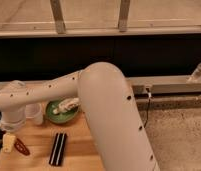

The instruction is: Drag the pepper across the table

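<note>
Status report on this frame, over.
Pincer well above left edge of table, beside pepper. Pepper flat on wood. Black bar apart, further right in view.

No legible text; none on end effector [9, 142] at lower left.
</note>
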